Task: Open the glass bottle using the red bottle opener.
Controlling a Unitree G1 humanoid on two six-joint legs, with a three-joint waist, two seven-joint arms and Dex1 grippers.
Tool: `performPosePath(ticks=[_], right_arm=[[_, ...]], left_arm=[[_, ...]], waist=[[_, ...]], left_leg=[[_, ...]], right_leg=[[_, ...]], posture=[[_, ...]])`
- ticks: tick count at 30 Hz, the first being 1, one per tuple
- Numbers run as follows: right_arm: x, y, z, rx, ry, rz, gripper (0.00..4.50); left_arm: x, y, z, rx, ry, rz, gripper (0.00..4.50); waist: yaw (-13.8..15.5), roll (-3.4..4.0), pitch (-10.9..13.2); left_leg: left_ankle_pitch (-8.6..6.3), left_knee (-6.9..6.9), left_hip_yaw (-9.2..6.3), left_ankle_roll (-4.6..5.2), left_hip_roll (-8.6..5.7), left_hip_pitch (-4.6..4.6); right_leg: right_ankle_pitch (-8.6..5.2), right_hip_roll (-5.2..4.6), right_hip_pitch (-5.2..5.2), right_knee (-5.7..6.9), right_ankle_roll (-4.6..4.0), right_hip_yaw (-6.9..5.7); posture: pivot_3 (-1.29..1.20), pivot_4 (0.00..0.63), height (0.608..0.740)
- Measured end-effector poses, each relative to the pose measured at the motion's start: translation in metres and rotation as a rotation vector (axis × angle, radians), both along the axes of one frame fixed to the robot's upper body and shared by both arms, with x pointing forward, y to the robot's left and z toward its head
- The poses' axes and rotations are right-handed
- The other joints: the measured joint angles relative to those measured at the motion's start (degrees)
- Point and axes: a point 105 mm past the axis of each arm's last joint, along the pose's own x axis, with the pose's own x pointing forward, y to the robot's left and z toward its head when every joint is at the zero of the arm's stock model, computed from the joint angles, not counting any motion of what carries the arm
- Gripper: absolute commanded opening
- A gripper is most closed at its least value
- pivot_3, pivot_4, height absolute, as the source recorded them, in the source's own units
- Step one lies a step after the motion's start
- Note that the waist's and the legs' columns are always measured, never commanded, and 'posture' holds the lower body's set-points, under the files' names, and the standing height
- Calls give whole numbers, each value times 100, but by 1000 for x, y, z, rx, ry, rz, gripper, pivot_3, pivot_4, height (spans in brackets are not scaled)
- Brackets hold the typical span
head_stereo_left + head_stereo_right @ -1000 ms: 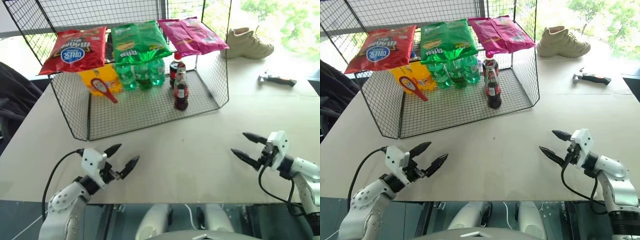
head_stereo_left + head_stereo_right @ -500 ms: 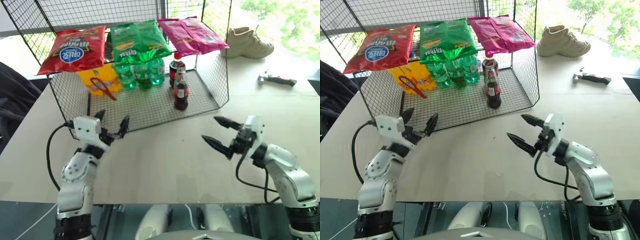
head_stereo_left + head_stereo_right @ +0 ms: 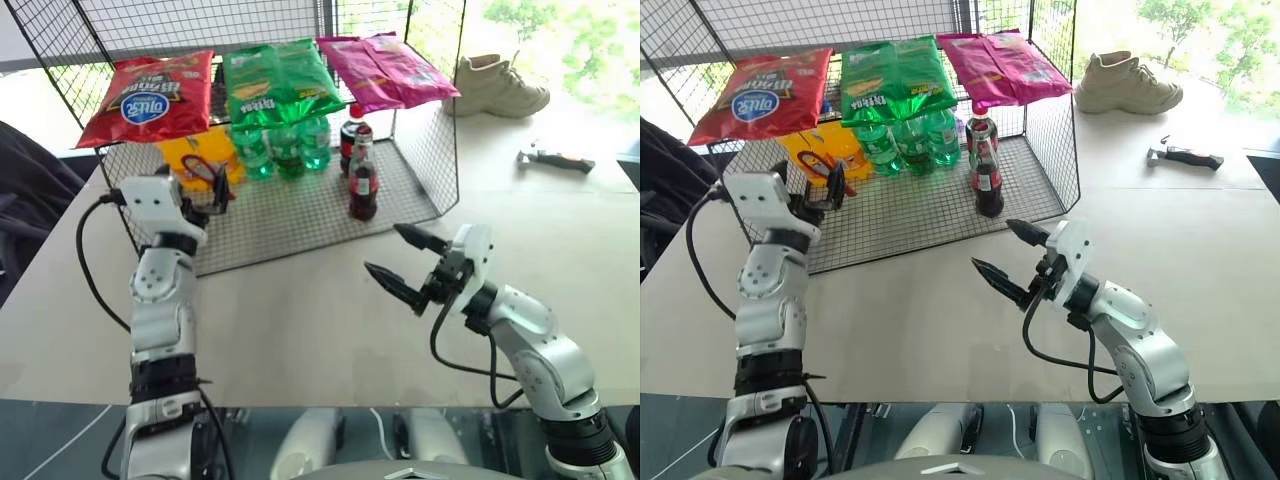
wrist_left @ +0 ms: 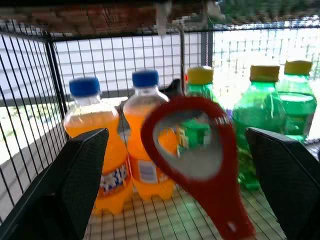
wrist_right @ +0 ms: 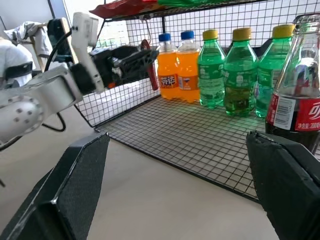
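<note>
Red bottle opener (image 4: pixel 200 165) between spread left hand (image 3: pixel 205 195) fingers, ungripped; right hand (image 3: pixel 400 262) wide open, empty.

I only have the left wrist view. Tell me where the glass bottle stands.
Observer: The glass bottle stands upright on the wire shelf's floor, near the shelf's right front corner.
Operator: Report the right end effector.
Observer: The right end effector is open and empty, over the table in front of the shelf.
Operator: Say what's above the opener.
Observer: A red chip bag lies on the shelf's top, above the red bottle opener.
</note>
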Motion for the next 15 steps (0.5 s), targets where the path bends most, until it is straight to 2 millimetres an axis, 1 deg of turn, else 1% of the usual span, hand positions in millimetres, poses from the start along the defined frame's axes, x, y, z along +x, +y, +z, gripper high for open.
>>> performPosePath(ticks=[2,7,15], right_arm=[[0,0,0,-4,-3,-5,4411],[1,0,-1,-7,-7,-13,4411],[1,0,0,-9,-20,-20,4411]], left_arm=[[3,2,-2,1,1,11,4500],[8,6,-16,0,35,23,4500],[12,3,-12,14,16,-7,4500]], waist=[[-16,-1,-1],[-7,-2,0],[-8,-5,-2]], left_leg=[[0,0,1,0,0,0],[0,-2,-1,0,0,-2],[0,0,-1,0,-1,-1]], right_leg=[[0,1,-2,0,0,2],[0,1,-5,2,0,0],[1,1,-5,5,2,1]], posture=[[0,150,732],[0,150,732],[0,150,732]])
